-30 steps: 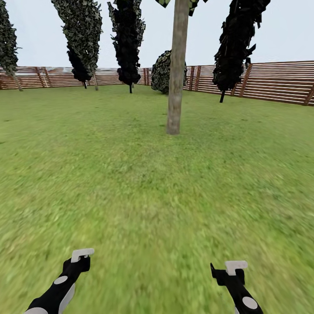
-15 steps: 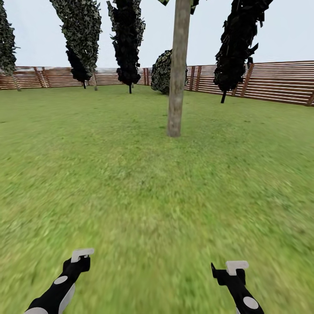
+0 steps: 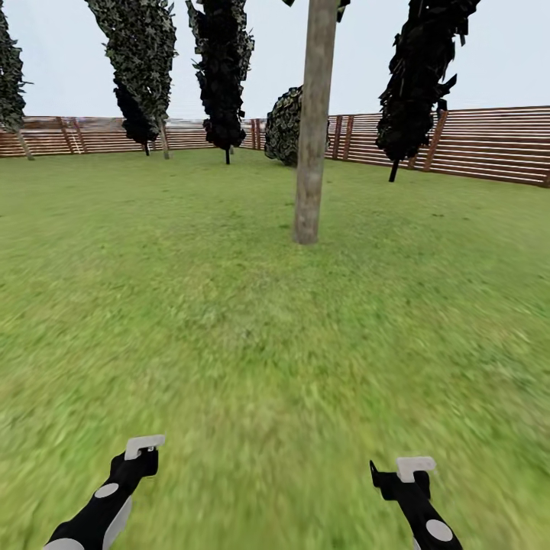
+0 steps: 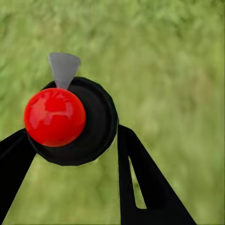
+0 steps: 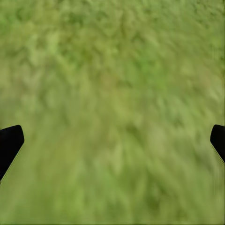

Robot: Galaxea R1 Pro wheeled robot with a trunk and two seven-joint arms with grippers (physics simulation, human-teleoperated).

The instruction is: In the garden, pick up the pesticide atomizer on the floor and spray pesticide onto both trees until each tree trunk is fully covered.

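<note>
Slightly nearer now, the mottled grey-brown tree trunk (image 3: 313,130) is standing ahead on open green lawn (image 3: 229,321), brown slatted fence (image 3: 489,145) behind. Left gripper (image 4: 70,140) is pinching a black, red-capped atomizer (image 4: 70,119); right gripper (image 5: 112,140) is hanging spread wide over grass.

Head view: high vantage, faces forward and down over lawn (image 3: 229,321); tree trunk (image 3: 313,130) mid-distance ahead, wooden fence (image 3: 473,141) far behind; both arms at lower edge.
Left wrist view: looks down along fingers (image 4: 140,187) at grass close below; atomizer (image 4: 70,119) very near lens.
Right wrist view: looks down, grass near, blurred.
Shared by all three: lawn under arms.
</note>
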